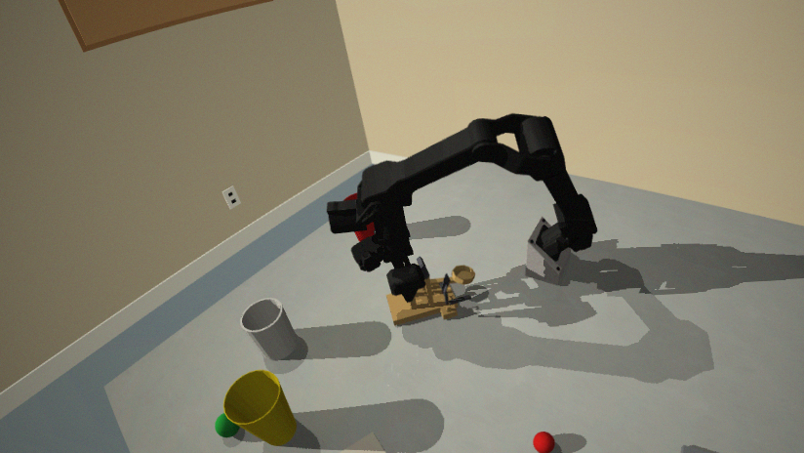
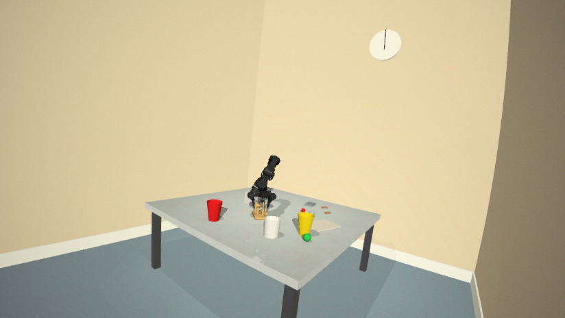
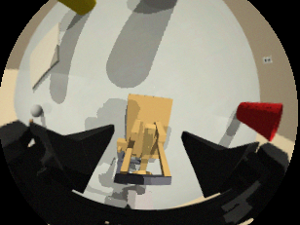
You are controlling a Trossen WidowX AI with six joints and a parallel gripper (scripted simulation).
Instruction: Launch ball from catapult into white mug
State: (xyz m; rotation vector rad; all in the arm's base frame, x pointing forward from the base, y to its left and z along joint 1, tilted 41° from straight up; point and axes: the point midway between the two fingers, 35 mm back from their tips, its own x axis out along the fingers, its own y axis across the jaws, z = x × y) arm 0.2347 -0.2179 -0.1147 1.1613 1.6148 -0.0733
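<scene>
The wooden catapult (image 1: 400, 309) (image 2: 258, 216) (image 3: 148, 107) stands on the table, its base end toward the mug side. Its round cup (image 1: 462, 274) is at the end nearer the robot's base and looks empty. My gripper (image 2: 261, 207) (image 3: 149, 131) is wide open and empty, pointing down over the catapult, one finger to each side of its frame. The white mug (image 1: 275, 334) (image 2: 271, 227) stands upright beyond the catapult. A red ball (image 1: 543, 442) (image 2: 303, 210), a green ball (image 1: 226, 425) (image 2: 307, 237) and a grey ball (image 3: 36, 110) lie on the table.
A yellow cup (image 1: 275, 419) (image 2: 305, 223) (image 3: 80, 4) stands beside the green ball. A red cup (image 1: 365, 231) (image 2: 214, 210) (image 3: 260, 118) stands on the mug's other side, partly behind the arm in the top view. A flat beige board (image 2: 326, 225) (image 3: 45, 59) and a grey block (image 2: 310, 203) lie farther off.
</scene>
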